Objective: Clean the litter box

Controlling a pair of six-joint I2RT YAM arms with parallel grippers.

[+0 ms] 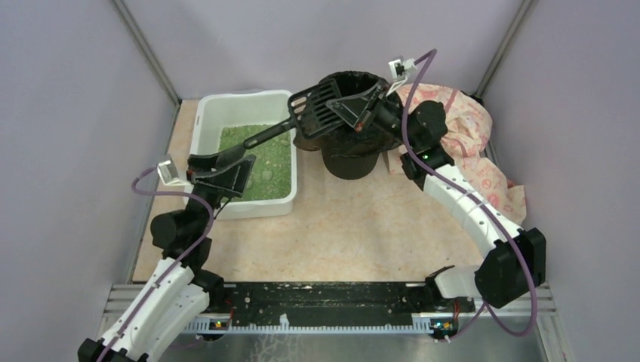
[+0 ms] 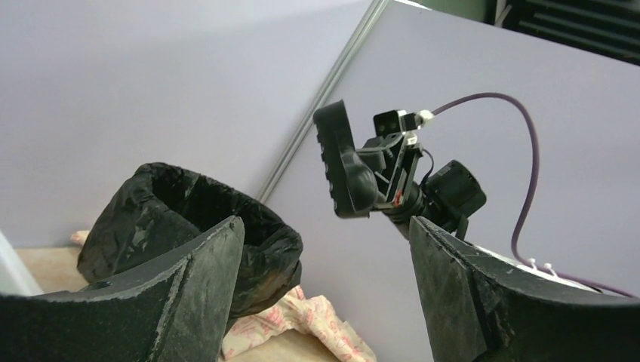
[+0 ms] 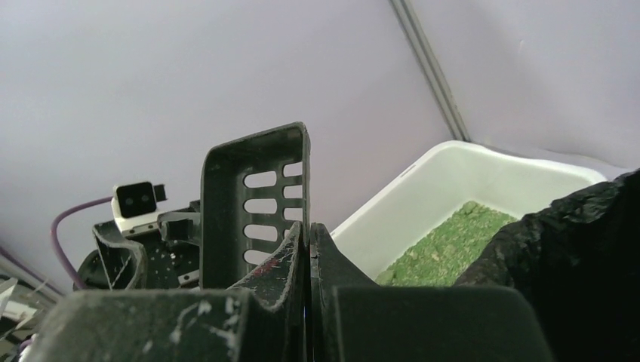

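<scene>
The litter box [image 1: 207, 121] is a white tub with green litter [image 1: 260, 162], standing at the back left. A black slotted scoop [image 1: 321, 105] hangs tilted over the rim of the black-bagged bin [image 1: 351, 154], its handle pointing down-left over the litter. My right gripper [image 1: 361, 111] is shut on the scoop's side wall; in the right wrist view that wall [image 3: 226, 196] runs down into the shut fingertips [image 3: 308, 234]. My left gripper [image 1: 240, 160] hovers over the box's near part, open and empty [image 2: 324, 249], just short of the handle's end. The scoop [image 2: 343, 162] shows edge-on beyond it.
A crumpled white cloth with a red pattern [image 1: 468, 128] lies behind and to the right of the bin, against the right wall. Pale lavender walls close the table on three sides. Bare tan tabletop [image 1: 355, 226] lies in front of the box and bin.
</scene>
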